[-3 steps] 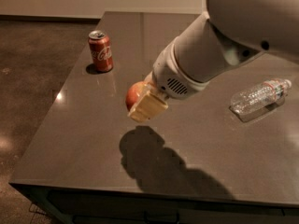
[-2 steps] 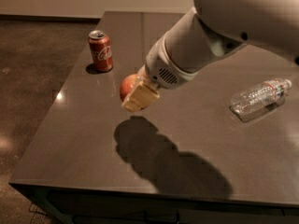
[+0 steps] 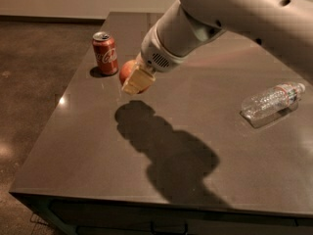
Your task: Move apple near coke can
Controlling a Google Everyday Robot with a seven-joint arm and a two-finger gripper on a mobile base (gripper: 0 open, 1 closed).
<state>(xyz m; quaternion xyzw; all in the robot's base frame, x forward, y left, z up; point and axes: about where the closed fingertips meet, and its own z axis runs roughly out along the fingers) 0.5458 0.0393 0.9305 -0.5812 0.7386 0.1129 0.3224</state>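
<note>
The coke can [image 3: 105, 53] stands upright near the table's far left edge. The apple [image 3: 127, 71], red-orange and mostly covered by the fingers, is held above the table just right of the can, a short gap apart. My gripper [image 3: 136, 80] is shut on the apple; one tan finger [image 3: 137, 80] shows in front of it. The white arm reaches in from the upper right. Its shadow falls on the table below and to the right.
A clear plastic bottle [image 3: 272, 101] lies on its side at the right of the dark grey table [image 3: 98, 151]. The table's left edge drops to a brown floor [image 3: 34, 82].
The gripper has carried the apple left and toward the far side, closer to the coke can. The can and the bottle have not moved.
</note>
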